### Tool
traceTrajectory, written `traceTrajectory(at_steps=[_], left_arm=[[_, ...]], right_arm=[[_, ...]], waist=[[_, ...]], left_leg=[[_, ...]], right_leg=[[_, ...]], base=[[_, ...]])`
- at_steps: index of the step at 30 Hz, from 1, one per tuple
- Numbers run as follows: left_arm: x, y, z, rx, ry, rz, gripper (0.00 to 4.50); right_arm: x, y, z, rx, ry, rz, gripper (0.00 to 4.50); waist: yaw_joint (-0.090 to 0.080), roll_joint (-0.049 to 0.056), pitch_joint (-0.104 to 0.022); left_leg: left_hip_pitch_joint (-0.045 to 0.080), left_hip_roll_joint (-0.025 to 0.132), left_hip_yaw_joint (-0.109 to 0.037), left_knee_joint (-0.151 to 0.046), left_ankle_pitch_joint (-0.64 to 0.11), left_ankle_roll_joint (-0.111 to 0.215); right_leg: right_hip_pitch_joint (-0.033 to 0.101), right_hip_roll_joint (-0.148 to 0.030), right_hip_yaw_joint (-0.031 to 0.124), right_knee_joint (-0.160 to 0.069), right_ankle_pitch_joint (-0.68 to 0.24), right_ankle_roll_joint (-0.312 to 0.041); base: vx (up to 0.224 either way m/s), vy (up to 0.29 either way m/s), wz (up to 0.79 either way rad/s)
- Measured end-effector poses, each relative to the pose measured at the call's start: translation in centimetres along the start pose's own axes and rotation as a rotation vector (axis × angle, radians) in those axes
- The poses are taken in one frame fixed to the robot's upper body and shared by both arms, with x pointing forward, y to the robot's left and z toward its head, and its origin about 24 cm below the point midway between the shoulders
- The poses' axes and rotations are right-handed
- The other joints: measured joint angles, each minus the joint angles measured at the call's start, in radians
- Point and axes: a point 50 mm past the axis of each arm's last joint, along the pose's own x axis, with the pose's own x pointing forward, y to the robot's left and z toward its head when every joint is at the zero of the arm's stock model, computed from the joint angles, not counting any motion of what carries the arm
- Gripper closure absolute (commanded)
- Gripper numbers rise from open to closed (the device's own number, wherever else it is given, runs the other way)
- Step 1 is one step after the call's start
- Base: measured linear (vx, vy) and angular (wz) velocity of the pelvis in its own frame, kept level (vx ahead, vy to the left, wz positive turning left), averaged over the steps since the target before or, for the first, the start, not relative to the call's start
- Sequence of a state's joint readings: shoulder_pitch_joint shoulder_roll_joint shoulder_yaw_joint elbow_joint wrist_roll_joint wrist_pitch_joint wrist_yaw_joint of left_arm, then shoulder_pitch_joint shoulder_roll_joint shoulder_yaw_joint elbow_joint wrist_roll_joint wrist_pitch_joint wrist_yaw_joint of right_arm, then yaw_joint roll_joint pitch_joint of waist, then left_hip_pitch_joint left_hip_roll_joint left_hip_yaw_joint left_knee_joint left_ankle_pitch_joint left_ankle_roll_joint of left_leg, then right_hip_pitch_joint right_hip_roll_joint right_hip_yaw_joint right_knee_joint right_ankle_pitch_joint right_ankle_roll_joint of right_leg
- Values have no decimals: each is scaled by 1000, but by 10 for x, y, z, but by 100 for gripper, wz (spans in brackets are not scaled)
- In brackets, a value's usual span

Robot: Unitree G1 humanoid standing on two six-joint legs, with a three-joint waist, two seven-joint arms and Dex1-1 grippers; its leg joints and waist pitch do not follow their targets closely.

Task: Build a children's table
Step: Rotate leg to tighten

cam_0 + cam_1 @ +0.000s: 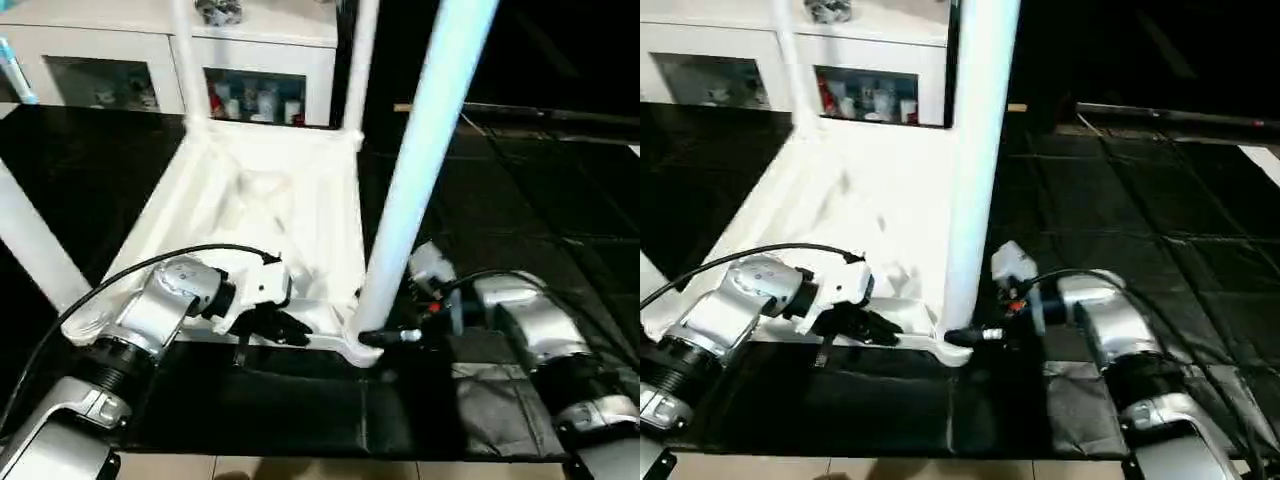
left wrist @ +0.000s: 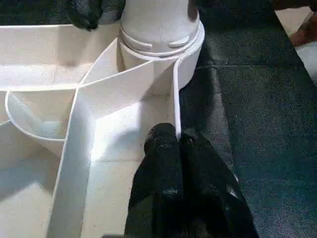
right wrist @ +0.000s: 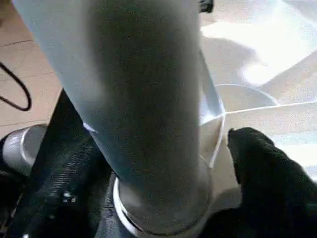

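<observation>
The children's table lies upside down on a black mat, its white top (image 1: 270,190) showing the ribbed underside. Legs stand upright in the corner sockets: a thick near-right one (image 1: 420,150), two at the far corners (image 1: 185,60) (image 1: 362,60), and one at the left (image 1: 35,250). My left gripper (image 2: 177,144) is shut on the thin rim wall of the top, just left of the near-right socket (image 2: 158,49). My right gripper (image 1: 375,338) sits at the base of the near-right leg with one finger on each side. One finger (image 3: 267,168) stands a little off the leg (image 3: 143,109).
A white cabinet (image 1: 150,40) with glass doors and small items inside stands behind the table. The black mat (image 1: 300,400) covers the work table under the children's table and ends near my body at a tan floor strip. Dark tiled matting (image 1: 540,200) extends to the right.
</observation>
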State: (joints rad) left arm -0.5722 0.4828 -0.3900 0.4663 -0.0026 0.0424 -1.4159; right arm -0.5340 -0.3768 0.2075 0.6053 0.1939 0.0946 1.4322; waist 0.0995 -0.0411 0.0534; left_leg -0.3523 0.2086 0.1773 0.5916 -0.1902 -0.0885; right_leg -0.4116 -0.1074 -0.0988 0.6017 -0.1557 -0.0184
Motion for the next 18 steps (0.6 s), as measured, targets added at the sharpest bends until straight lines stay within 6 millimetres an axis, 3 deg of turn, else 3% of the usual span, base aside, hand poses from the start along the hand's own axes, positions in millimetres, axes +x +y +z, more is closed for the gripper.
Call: traceTrajectory(at_steps=[18], left_arm=[[3, 5, 1, -34, -11, 16, 450]], right_arm=[[2, -2, 1, 11, 2, 54, 228]], waist=[[4, -5, 0]], left_leg=[[1, 0, 0, 1, 0, 0]], right_leg=[[0, 0, 2, 6, -2, 3]], base=[[0, 0, 0]])
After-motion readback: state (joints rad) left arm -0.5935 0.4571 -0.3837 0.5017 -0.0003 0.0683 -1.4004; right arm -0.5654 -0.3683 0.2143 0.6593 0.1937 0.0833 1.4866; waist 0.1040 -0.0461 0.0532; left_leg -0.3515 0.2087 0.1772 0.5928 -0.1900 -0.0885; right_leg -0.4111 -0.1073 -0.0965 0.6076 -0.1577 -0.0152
